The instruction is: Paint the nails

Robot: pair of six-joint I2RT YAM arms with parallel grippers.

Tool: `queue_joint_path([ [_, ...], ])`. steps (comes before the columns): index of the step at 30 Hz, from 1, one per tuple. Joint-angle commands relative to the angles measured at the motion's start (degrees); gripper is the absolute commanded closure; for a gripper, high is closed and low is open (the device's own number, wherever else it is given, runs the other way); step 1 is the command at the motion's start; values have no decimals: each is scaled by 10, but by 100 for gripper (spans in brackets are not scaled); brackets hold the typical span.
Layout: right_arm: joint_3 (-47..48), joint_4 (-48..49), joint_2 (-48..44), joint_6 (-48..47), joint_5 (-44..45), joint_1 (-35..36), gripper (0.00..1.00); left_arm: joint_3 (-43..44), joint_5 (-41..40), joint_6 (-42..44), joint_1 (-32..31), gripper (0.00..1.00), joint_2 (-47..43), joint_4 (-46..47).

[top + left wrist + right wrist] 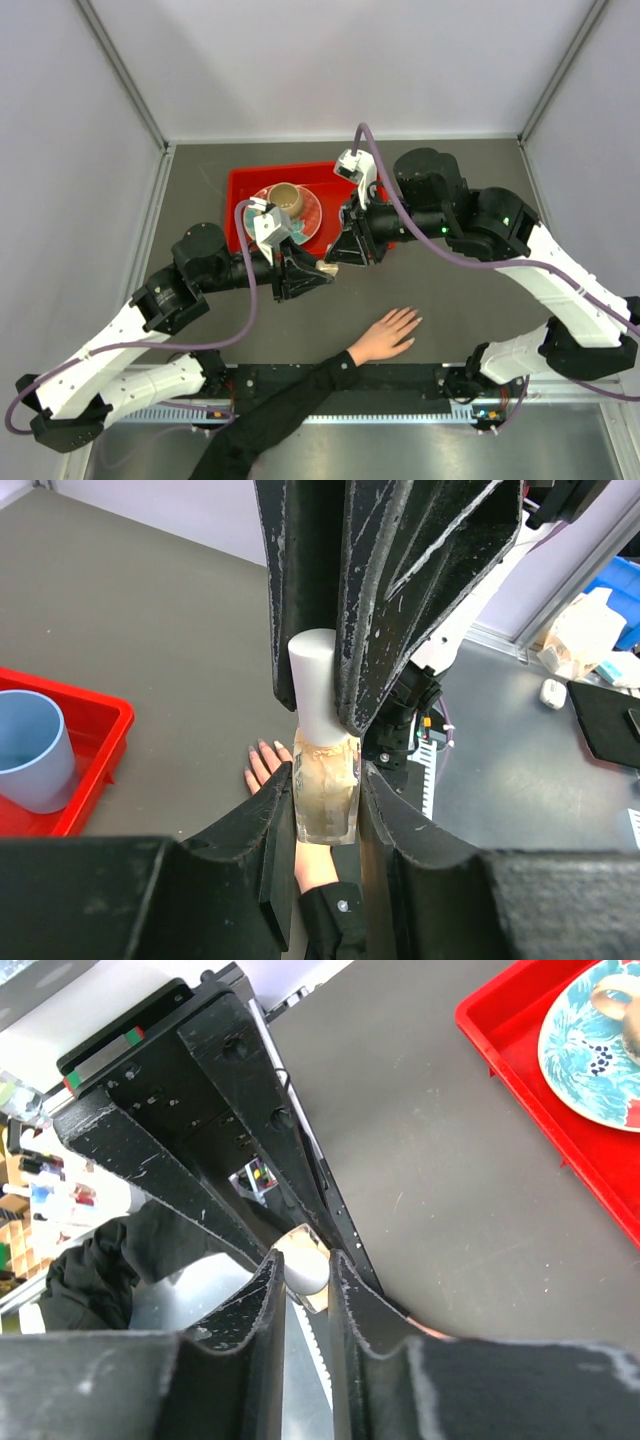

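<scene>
So right now I'm holding the polish bottle [322,780] in the air just off the front edge of the red tray [243,190], with both arms meeting over it. The left end effector [328,818] is squeezing the glass body from both sides, closed down to the bottle's width, so it's basically acting as my vise. The right end effector [304,1272] is coming at it from the opposite side and pinching the white cap [312,685]. It's nearly fully closed, since the cap is skinny.

That's why the two are sitting nose to nose. One is anchoring the bottle while the other is set up to twist the cap off, and I'm guessing the brush lives under there. The cap is looking seated on the bottle, so I'm judging no painting has started. I can't tell how tilted the bottle is.

The hand [386,336] is lying palm down on the bench [480,180] with its fingers spread, well apart from the tray on its front side. In the left wrist view the nails [263,747] are showing just past the bottle, but they're too small to check for polish. The plate [313,207] and blue cup [35,750] are sitting inside the tray, out of my way.
</scene>
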Motion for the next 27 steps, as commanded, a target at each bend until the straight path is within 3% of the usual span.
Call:
queue_joint_path([
  [1,21,22,-3,-1,20,-1,93,9,0,-1,0,100,-9,31],
  [4,23,19,-6,-3,35,-1,100,7,-3,1,0,100,-10,29],
  [27,29,14,-27,-15,78,0,100,14,2,0,0,100,1,27],
])
